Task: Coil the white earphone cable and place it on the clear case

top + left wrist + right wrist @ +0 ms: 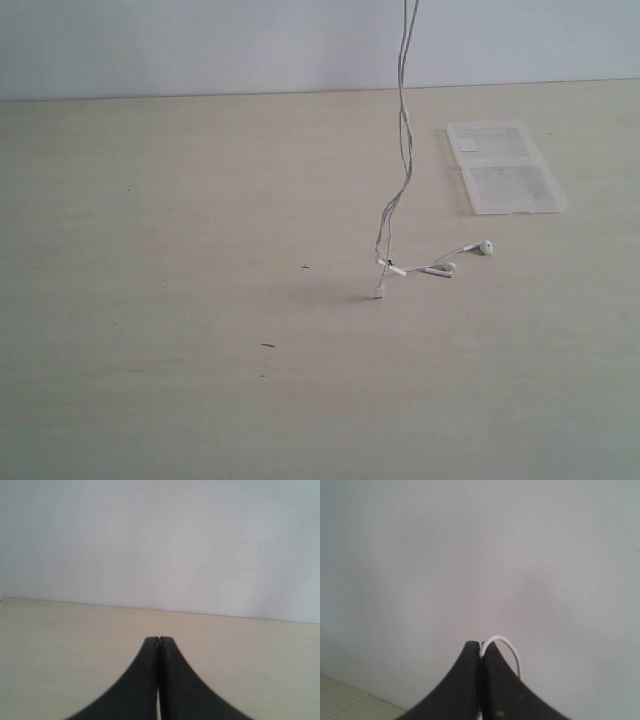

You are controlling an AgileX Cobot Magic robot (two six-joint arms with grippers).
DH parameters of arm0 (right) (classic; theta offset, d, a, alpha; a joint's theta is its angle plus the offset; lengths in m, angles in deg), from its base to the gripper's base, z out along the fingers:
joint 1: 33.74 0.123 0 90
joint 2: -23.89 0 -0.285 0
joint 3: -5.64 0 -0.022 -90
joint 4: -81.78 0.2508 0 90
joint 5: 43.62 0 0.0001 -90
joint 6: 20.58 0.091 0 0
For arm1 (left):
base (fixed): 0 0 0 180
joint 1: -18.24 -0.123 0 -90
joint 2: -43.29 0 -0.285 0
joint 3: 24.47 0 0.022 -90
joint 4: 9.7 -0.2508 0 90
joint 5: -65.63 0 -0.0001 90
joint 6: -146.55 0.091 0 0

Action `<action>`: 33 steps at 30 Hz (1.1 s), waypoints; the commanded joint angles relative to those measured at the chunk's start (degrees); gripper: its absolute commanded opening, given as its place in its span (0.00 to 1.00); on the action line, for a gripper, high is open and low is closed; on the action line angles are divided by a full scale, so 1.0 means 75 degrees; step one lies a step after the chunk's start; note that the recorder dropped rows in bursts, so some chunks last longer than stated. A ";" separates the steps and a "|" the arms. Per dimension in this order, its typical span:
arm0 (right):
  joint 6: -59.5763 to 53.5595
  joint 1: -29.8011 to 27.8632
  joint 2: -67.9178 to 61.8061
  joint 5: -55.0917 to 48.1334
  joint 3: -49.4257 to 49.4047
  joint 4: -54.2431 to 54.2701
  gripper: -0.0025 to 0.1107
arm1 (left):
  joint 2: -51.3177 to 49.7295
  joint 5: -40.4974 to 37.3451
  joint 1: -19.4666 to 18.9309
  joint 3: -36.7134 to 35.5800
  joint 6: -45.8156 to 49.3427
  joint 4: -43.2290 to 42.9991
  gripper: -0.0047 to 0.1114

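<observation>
The white earphone cable (404, 150) hangs in several strands from above the top edge of the exterior view down to the table. Its two earbuds (485, 246) lie on the table, and the plug end (379, 292) touches down beside them. In the right wrist view my right gripper (481, 644) is shut on a loop of the cable (507, 647), which arches out from between the tips. My left gripper (159, 639) is shut, with nothing seen at its tips. The clear case (505, 167) lies open and flat at the back right. Neither gripper shows in the exterior view.
The pale wooden table (160, 250) meets a plain light wall at the back. A small dark speck (268, 345) and a tiny cross mark (305, 267) sit left of the cable.
</observation>
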 commanded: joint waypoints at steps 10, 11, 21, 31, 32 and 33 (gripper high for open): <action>-0.0033 0.0010 0.0054 -0.0052 0.0059 -0.0013 0.02 | 0.0039 -0.0016 0.0049 -0.0003 0.0015 0.0053 0.04; -0.0033 0.0010 0.0054 -0.0049 0.0059 0.0003 0.02 | 0.0039 0.0095 0.0049 -0.0003 0.0068 0.0053 0.04; 0.0003 0.0010 0.0040 -0.0187 0.0059 0.0002 0.02 | 0.0039 0.0290 0.0049 -0.0003 -0.1782 0.1531 0.04; 0.0003 0.0010 0.0109 -0.0141 0.0059 0.0002 0.02 | 0.0039 0.0214 0.0049 -0.0003 -0.2044 0.1217 0.04; 0.0021 0.0010 0.0124 -0.0141 0.0059 0.0002 0.02 | 0.0039 0.0214 0.0049 -0.0003 -0.2044 0.1217 0.04; 0.0075 0.0010 0.0150 -0.0141 0.0059 0.0047 0.02 | 0.0039 0.0167 0.0049 -0.0003 -0.2044 0.1217 0.04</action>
